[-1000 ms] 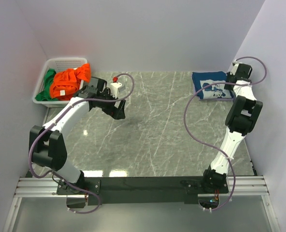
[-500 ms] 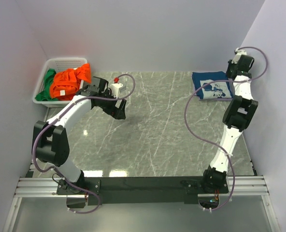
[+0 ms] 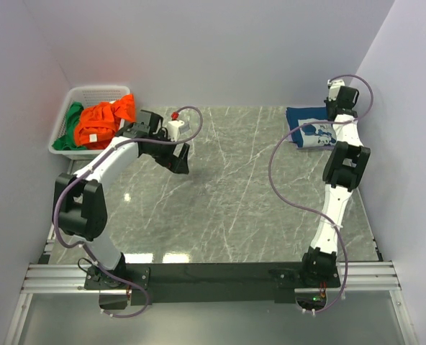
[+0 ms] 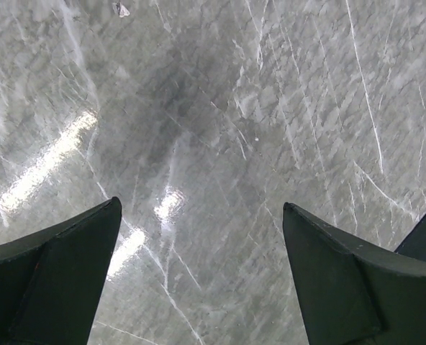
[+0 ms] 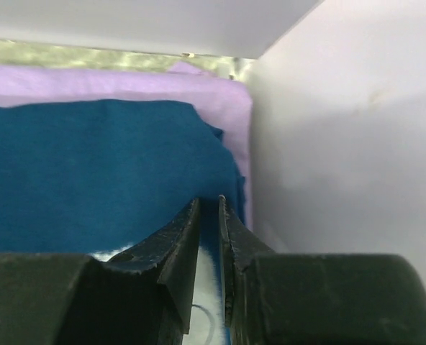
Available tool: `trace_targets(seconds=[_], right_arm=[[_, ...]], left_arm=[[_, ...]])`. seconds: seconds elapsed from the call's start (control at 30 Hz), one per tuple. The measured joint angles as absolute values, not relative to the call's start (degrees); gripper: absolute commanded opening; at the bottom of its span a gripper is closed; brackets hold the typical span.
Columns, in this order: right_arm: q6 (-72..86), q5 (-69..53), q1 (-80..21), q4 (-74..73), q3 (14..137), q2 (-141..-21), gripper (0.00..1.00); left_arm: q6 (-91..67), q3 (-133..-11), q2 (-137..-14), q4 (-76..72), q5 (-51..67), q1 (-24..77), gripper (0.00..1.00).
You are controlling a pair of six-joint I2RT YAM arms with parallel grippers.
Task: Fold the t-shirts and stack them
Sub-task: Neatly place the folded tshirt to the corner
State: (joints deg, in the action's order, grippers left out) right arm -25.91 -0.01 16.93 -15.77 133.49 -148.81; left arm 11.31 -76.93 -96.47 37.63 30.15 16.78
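A folded navy blue t-shirt (image 3: 314,129) with a white chest print lies at the back right of the marble table. In the right wrist view the navy shirt (image 5: 91,172) rests on a lilac cloth (image 5: 224,97). My right gripper (image 3: 334,109) hangs over the shirt's back right corner; in its own view the right gripper (image 5: 209,205) has its jaws almost together with nothing between them. The orange t-shirt (image 3: 103,118) and the green t-shirt (image 3: 70,122) lie crumpled in the basket. My left gripper (image 3: 177,159) is open and empty over bare marble, also in its wrist view (image 4: 202,215).
The white slotted basket (image 3: 91,93) stands at the back left corner against the walls. The right wall (image 5: 350,129) is close beside the right gripper. The marble table top (image 3: 234,187) lies between the two arms.
The right wrist has swung left and back, from beside the navy shirt to over its rear corner. The left gripper has stayed almost still.
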Motion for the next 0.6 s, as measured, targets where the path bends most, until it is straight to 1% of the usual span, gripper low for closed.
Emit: trace_targets(seconds=[0.33, 0.43, 0.47, 0.53, 0.57, 0.6], right_arm=[[-35.99, 4.84, 16.73, -13.41, 133.88, -150.63, 0.25], [-37.39, 6.07, 16.6, -12.4, 133.69, -150.63, 0.4], [-37.71, 6.74, 16.47, -11.88, 133.69, -150.63, 0.5], [-38.17, 8.64, 16.38, -10.11, 133.51, -150.58, 0.6], [-38.35, 9.23, 16.32, -9.52, 133.47, -150.54, 0.67], [-38.17, 10.13, 16.23, -9.04, 133.27, -150.34, 0.7]], left_arm=[[11.33, -79.46, -98.5, 38.89, 30.35, 16.25, 0.99], [11.2, -79.64, -98.45, 38.63, 29.93, 15.9, 1.0], [10.87, -79.64, -98.37, 38.59, 29.43, 15.7, 0.99], [9.8, -79.64, -97.82, 38.24, 27.79, 15.14, 0.99], [9.28, -79.64, -97.21, 38.0, 26.94, 14.76, 0.99], [8.62, -79.48, -96.14, 37.45, 25.96, 14.17, 0.99]])
